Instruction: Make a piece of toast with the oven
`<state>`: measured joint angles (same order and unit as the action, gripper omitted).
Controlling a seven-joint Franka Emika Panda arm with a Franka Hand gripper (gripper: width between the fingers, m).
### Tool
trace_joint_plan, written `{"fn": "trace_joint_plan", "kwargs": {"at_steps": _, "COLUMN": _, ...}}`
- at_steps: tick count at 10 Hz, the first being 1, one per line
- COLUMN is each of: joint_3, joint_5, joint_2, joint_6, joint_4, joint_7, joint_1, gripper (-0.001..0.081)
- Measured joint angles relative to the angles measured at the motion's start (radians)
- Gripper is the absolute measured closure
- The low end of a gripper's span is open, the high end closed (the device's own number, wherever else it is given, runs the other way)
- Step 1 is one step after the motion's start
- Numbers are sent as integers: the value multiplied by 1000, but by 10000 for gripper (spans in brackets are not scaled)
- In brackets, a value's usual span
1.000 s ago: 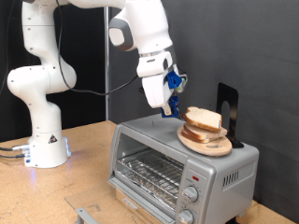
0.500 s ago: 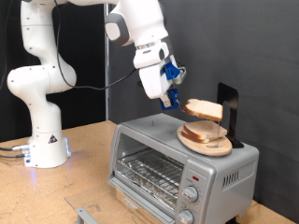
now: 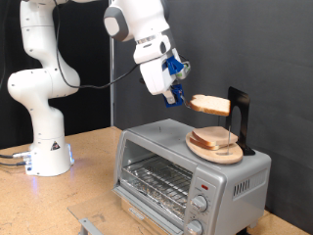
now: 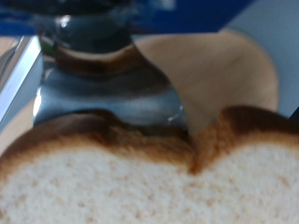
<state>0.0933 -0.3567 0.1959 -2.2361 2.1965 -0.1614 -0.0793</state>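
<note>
1. Piece of toast (image 3: 209, 105): a flat, roughly square slice of pale beige bread with a tan-brown crust. It hangs in the air, near level, clear above the stack it came from. A second ago it lay on that stack; half a second ago it was just lifting, tilted. In the wrist view the same slice (image 4: 149, 173) fills the lower half of the frame, crust edge nearest the camera.

2. Gripper (image 3: 182, 98): the two-finger hand with blue fittings on the white arm. It holds a metal tool that bears the slice by its edge at the exterior view's left, and has risen and drawn towards that left over the last second.

3. Remaining bread slices (image 3: 213, 138): matching pale slices piled together, directly under the lifted one and apart from it.

4. Round wooden plate (image 3: 231, 155): bears the pile and sits on the oven's roof, at the exterior view's right. In the wrist view its pale wooden disc (image 4: 220, 70) shows beyond the held slice.

5. Oven (image 3: 156, 157): a boxy silver-grey metal countertop toaster oven, wire rack visible at the front, round knobs at its right front. Nothing rests on the rack.

6. Standing of the task, as judged: one slice is picked and separated; it is not yet in the oven.
</note>
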Motion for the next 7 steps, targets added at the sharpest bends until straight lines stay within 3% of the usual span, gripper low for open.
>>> {"fn": "trace_joint_plan", "kwargs": {"at_steps": 1, "joint_3": -9, "joint_5": 0, "joint_2": 13, "joint_6": 52, "joint_4": -2, "joint_7": 4, "joint_1": 0, "gripper": 391}}
{"fn": "trace_joint_plan", "kwargs": {"at_steps": 4, "joint_3": -7, "joint_5": -11, "joint_2": 12, "joint_6": -4, "joint_4": 20, "joint_7": 25, "joint_1": 0, "gripper": 391}}
{"fn": "trace_joint_plan", "kwargs": {"at_steps": 7, "joint_3": -30, "joint_5": -107, "joint_2": 59, "joint_6": -105, "joint_4": 109, "joint_7": 120, "joint_1": 0, "gripper": 392}}
